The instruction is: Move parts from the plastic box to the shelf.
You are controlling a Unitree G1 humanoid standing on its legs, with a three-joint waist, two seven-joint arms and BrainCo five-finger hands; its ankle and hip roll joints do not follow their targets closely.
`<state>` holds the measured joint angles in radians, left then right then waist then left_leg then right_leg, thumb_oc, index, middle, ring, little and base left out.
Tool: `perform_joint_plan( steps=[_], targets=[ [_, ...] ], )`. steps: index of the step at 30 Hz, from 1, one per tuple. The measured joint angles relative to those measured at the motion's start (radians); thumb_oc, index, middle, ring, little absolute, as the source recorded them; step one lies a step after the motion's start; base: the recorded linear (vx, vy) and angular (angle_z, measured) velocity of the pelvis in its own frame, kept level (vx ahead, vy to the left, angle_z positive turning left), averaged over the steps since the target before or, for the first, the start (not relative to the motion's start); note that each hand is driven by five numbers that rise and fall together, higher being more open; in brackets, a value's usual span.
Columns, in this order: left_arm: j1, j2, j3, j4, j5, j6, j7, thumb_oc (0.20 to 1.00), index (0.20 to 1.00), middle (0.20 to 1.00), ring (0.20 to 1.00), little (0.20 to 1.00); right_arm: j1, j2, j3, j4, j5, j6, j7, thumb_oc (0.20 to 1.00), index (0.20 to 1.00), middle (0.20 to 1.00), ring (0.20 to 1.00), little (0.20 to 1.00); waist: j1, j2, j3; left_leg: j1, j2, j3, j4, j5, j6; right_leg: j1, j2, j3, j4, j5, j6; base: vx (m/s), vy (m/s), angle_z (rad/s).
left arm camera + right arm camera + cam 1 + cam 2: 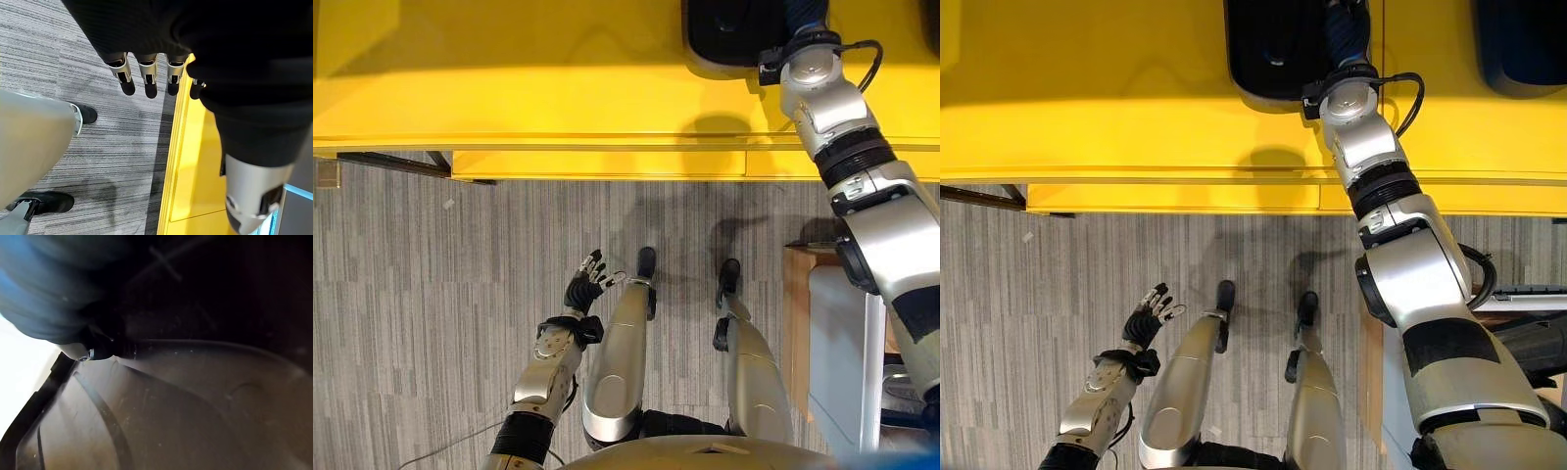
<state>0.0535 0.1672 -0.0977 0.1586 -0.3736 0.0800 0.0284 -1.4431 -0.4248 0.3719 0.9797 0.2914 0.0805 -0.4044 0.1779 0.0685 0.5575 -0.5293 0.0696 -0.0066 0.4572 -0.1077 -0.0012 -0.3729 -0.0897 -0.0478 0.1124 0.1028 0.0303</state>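
my right arm reaches over the yellow counter and my right robot hand sits down inside the dark plastic box resting on that counter; its fingers are hidden in there, so i cannot tell whether they are spread or pinching, and i can make out no parts within the box. my left robot hand hangs below the counter's near edge, over the grey carpet floor, fingers spread and holding nothing.
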Motion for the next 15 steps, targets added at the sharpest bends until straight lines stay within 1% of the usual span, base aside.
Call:
perform_joint_plan(
  steps=[2,4,5,7,8,12,14,15],
  targets=[
    [0.0,0.001,0.002,-0.001,0.0,0.0,0.001,1.0,1.0,1.0,1.0,1.0,-0.008,-0.018,0.034,0.0,0.0,-0.001,0.002,0.2,0.2,0.2,0.2,0.2,0.002,-0.001,0.0,0.0,-0.001,-0.001,0.001,0.0,0.0,0.002,-0.001,0.0,0.0,0.0,0.0,0.01,0.015,0.01],
    [0.0,0.001,0.002,-0.001,-0.001,0.0,0.001,1.0,1.0,1.0,1.0,1.0,-0.014,-0.018,0.035,0.0,0.001,-0.002,0.003,0.2,0.2,0.2,0.2,0.2,0.002,-0.002,-0.001,0.0,-0.001,-0.001,0.005,-0.002,0.003,0.006,-0.001,0.0,0.0,-0.001,-0.001,0.02,0.015,-0.01],
    [0.0,0.001,0.002,-0.001,-0.001,0.0,0.001,1.0,1.0,1.0,1.0,1.0,-0.015,-0.018,0.035,0.001,0.001,-0.002,0.003,0.2,0.2,0.2,0.2,0.2,0.002,-0.002,-0.001,0.0,-0.001,-0.001,0.008,-0.003,0.004,0.008,-0.001,0.0,-0.001,-0.006,-0.008,0.04,0.025,-0.01],
    [0.0,0.001,0.003,-0.001,-0.001,0.0,0.002,1.0,1.0,1.0,1.0,1.0,-0.022,-0.018,0.045,0.016,0.001,-0.006,0.003,0.2,0.2,0.2,0.2,0.2,0.0,-0.004,-0.002,0.0,-0.001,-0.001,0.015,-0.007,-0.001,0.013,-0.001,0.0,-0.006,-0.007,-0.009,0.0,0.0,0.0],
    [0.001,0.001,0.003,-0.001,-0.002,0.0,0.002,1.0,1.0,1.0,1.0,1.0,-0.034,-0.019,0.065,0.042,0.001,-0.008,0.003,0.2,0.2,0.2,0.2,0.2,-0.001,-0.005,-0.003,0.0,0.0,-0.001,0.018,-0.008,0.0,0.016,0.0,0.0,-0.009,-0.007,-0.009,0.0,0.0,0.0],
    [0.001,0.001,0.003,-0.003,-0.008,0.0,0.004,1.0,1.0,1.0,1.0,1.0,-0.038,-0.024,0.069,0.051,0.005,-0.011,0.003,0.2,0.2,0.2,0.2,0.2,-0.002,-0.006,-0.003,-0.005,-0.003,0.001,0.022,-0.009,0.002,0.02,-0.003,0.001,-0.025,-0.005,-0.009,0.0,0.0,0.0],
    [0.002,0.001,0.002,-0.016,-0.008,0.0,0.005,1.0,1.0,1.0,1.0,1.0,-0.039,-0.024,0.071,0.066,0.02,-0.013,0.004,0.2,0.2,0.2,0.2,0.2,-0.001,-0.006,-0.003,-0.011,-0.004,0.0,0.03,-0.01,0.012,0.02,-0.003,0.0,-0.027,-0.002,-0.006,0.0,0.0,0.0],
    [0.002,0.001,0.002,-0.019,-0.008,0.0,0.005,1.0,1.0,1.0,1.0,1.0,-0.039,-0.024,0.071,0.075,0.022,-0.013,0.004,0.442,0.442,0.442,0.442,0.442,0.0,-0.006,-0.003,-0.012,-0.004,0.001,0.033,-0.012,0.014,0.02,-0.004,0.0,-0.027,0.0,-0.003,0.0,0.0,0.0]
  ],
)
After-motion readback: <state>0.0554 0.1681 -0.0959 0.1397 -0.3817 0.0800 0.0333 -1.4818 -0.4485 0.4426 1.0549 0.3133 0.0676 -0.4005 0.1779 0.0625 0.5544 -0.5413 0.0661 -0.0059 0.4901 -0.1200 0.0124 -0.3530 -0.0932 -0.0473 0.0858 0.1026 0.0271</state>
